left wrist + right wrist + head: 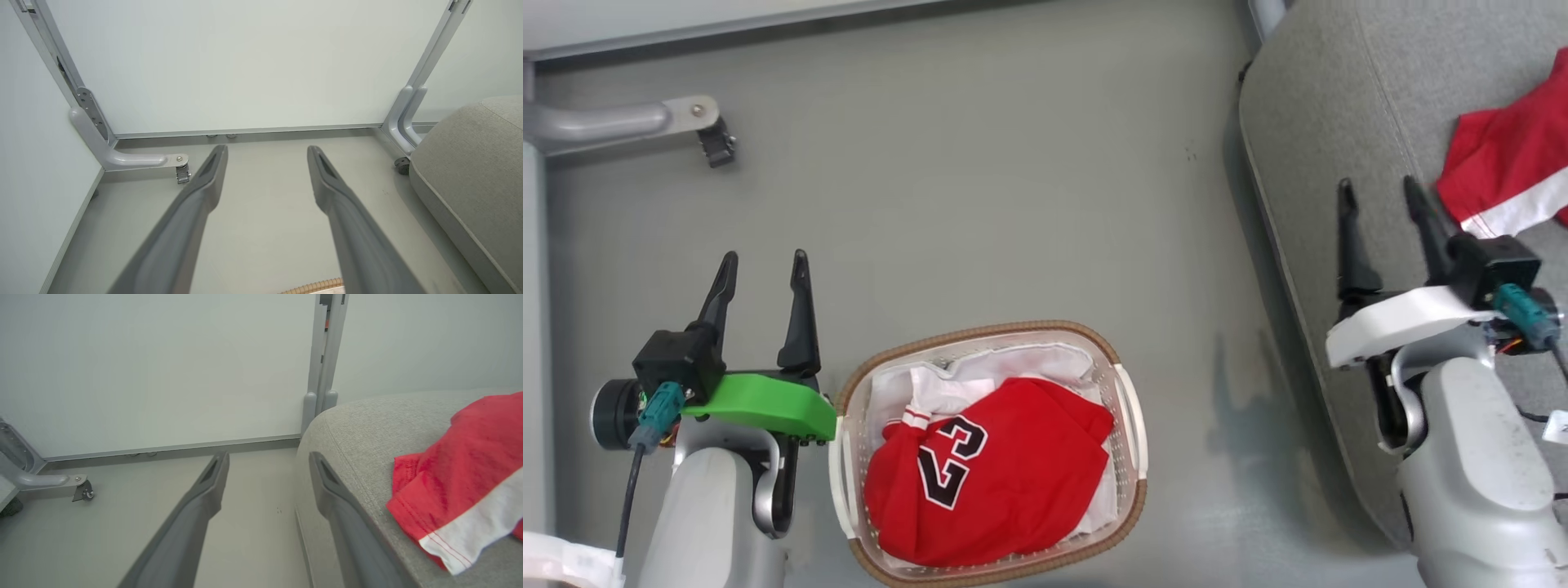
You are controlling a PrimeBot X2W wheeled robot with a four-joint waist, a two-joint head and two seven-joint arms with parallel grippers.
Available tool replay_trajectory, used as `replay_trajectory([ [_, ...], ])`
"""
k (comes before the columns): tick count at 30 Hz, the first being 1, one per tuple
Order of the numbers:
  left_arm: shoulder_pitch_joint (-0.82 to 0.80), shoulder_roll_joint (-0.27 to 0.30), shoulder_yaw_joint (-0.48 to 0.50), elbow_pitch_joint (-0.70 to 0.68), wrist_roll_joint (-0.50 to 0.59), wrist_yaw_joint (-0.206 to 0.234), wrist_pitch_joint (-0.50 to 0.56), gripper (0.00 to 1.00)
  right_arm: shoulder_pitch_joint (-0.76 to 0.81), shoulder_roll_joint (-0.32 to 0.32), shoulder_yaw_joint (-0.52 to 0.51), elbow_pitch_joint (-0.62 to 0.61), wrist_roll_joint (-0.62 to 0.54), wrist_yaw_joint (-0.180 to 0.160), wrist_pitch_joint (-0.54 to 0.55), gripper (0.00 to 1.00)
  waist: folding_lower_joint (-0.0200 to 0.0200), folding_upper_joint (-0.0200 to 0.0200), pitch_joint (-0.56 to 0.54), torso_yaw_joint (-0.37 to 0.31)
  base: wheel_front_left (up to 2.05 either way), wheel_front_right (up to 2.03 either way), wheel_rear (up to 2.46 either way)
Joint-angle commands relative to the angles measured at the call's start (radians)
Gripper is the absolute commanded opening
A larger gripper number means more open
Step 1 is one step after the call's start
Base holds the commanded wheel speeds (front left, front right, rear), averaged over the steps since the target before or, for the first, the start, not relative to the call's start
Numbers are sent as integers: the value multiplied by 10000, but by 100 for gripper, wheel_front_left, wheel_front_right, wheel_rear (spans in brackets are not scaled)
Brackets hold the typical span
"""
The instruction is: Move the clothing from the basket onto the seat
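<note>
Floor [1013, 204]: grey and smooth, with white wall panels [245, 61] behind and a grey metal foot [621, 122] with a small wheel at the far left.
Basket [1131, 408]: on the floor, low in the head view, between the two arms; brown rim, white liner [1013, 363] inside.
Red jersey [1013, 482]: bunched up in the basket, black 23 on top.
Seat [1339, 106]: big and grey, on the right, well apart from the basket.
Red piece with a white stripe [1503, 163]: lying on the seat, by the right edge of the head view.
Left fingers [799, 318]: wide open, holding nothing, just beside the basket's left end, pointing out over bare floor; jersey lower and to the right, not touched.
Right fingers [1352, 245]: wide open, holding nothing, over the seat's near edge; red piece close beside the right-hand finger.
Head view: gives both arms, the whole basket and the 23 at once.
Left wrist view: gives the wheeled foot up close, a thin bit of brown rim at the bottom edge and a corner of the seat at the right.
Right wrist view: gives the red piece's stitched hem up close, with a strip of grey seat between cloth and finger.
</note>
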Motion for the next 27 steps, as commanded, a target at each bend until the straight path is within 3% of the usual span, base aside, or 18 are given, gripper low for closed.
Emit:
replay_trajectory([
  [1, 249, -47, 186, 108, 100, 25, 5, 100, 246, 3, 128, 99, 91, -14, -48, 100, 1, 0, -513, 454, 0, 0, 0],
  [12, 1054, -287, 1057, 554, 805, 84, 6, 100, 1035, 186, 1226, 493, 330, -14, -48, 100, 1, 0, -1782, 709, 0, 0, 0],
  [27, 2355, -377, 986, 270, 641, 271, 6, 100, 2200, 196, 1729, 517, 828, -14, -48, 100, 1, 0, -2842, 714, 0, 0, 0],
])
